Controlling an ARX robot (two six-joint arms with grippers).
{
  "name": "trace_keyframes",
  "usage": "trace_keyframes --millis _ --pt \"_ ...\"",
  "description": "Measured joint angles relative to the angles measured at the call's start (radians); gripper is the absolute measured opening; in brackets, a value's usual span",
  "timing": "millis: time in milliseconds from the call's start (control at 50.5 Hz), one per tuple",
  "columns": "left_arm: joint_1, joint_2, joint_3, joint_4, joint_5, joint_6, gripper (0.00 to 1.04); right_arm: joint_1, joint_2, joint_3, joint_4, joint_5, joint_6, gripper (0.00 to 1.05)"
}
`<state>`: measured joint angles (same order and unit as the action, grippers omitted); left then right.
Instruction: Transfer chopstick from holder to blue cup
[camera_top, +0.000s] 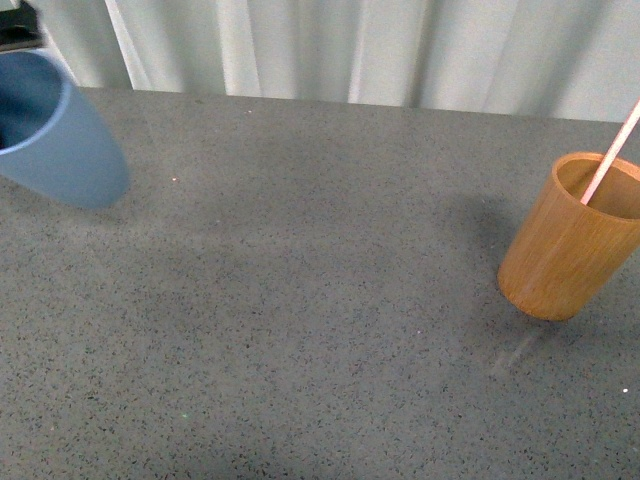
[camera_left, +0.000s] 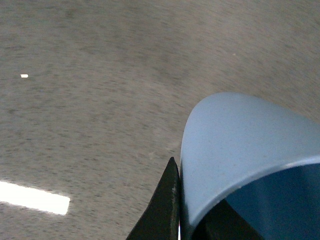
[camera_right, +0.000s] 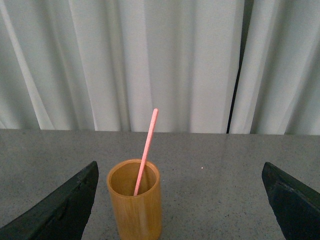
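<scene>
The blue cup hangs tilted above the table at the far left of the front view, its mouth toward the left edge. My left gripper is shut on the cup's wall: one black finger lies outside it, the other inside. The orange-brown holder stands at the right edge with one pinkish chopstick leaning out of it. In the right wrist view the holder and chopstick stand between my open right gripper's fingers, nearer the left one, untouched.
The grey speckled table runs to white curtains at the back. A dark part of the left arm shows at the top left corner.
</scene>
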<state>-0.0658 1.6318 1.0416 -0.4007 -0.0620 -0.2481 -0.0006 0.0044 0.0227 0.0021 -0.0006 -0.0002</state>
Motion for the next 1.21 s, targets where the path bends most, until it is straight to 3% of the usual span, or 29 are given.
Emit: trace_keyframes --millis 198,416,971,1209 --pt "-0.224 0.036 0.014 -0.004 -0.023 -0.058 0.03 0.000 0.000 0.000 0.000 0.000 0.000 0.95" --pt "-0.358 0.154 0.066 0.009 -0.064 -0.125 0.03 0.000 0.000 0.000 0.000 0.000 0.000 0.95" --pt "-0.444 0.348 0.161 0.009 -0.096 -0.225 0.04 0.000 0.000 0.000 0.000 0.000 0.000 0.95" --pt "-0.446 0.341 0.164 0.036 -0.082 -0.241 0.34 0.000 0.000 0.000 0.000 0.000 0.000 0.95"
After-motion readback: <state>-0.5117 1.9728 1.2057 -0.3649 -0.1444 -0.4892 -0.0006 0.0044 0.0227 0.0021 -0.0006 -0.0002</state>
